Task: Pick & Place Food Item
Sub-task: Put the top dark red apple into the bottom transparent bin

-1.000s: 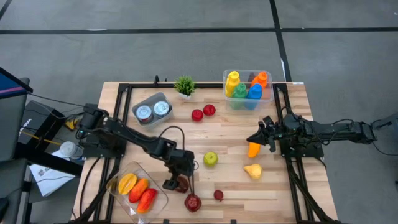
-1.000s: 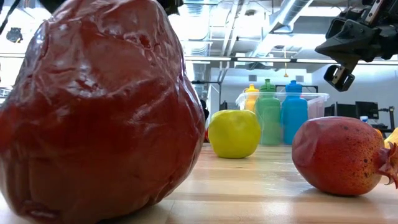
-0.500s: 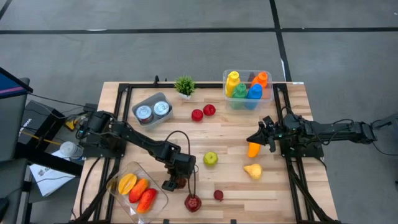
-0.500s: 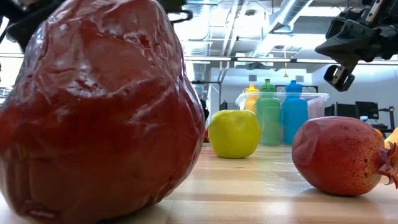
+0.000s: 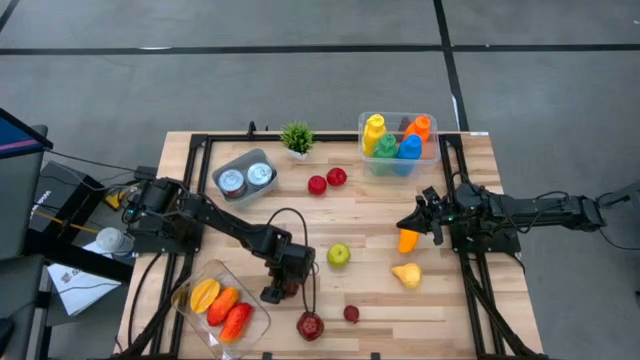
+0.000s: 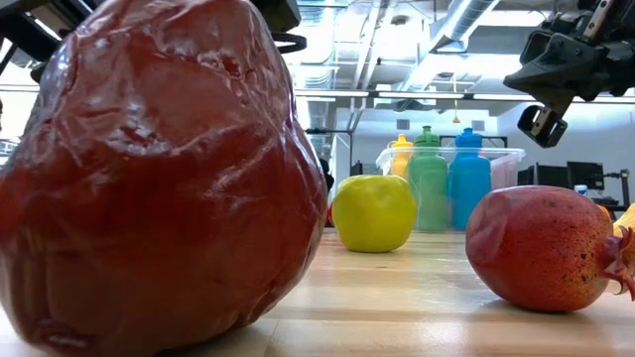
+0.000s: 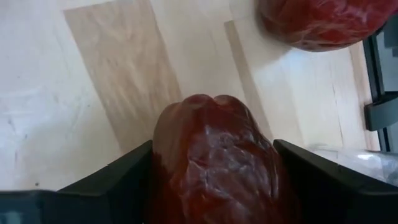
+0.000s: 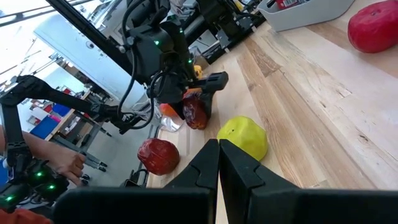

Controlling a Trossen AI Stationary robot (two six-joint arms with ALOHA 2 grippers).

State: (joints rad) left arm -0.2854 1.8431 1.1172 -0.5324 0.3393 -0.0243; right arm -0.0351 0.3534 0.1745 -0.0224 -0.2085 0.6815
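A dark red wrinkled fruit (image 7: 214,168) lies on the wooden table near the front, seen in the high view as the fruit (image 5: 291,292) under my left gripper (image 5: 283,290). That gripper comes down on it with a finger on each side. My right gripper (image 5: 421,222) hangs shut and empty at the table's right side, over an orange food item (image 5: 407,241). A clear tray (image 5: 200,275) at the front left holds yellow, orange and red food pieces. My left gripper has the dark red fruit between its two fingers (image 7: 118,183), one against each side (image 7: 163,149) of it. The fingers slant steeply down from above. The fruit rests on the table.
A larger red fruit (image 5: 310,325) and a small one (image 5: 351,313) lie by the front edge, a green apple (image 5: 339,255) and a yellow pear (image 5: 406,274) mid-table. At the back are a can tray (image 5: 245,177), a plant (image 5: 296,137), two red items (image 5: 326,181) and a bottle bin (image 5: 398,142).
My left gripper has come down a little onto the dark red fruit and tipped more steeply. In the low view its arm now shows at the top left. The fruit has stayed where it was.
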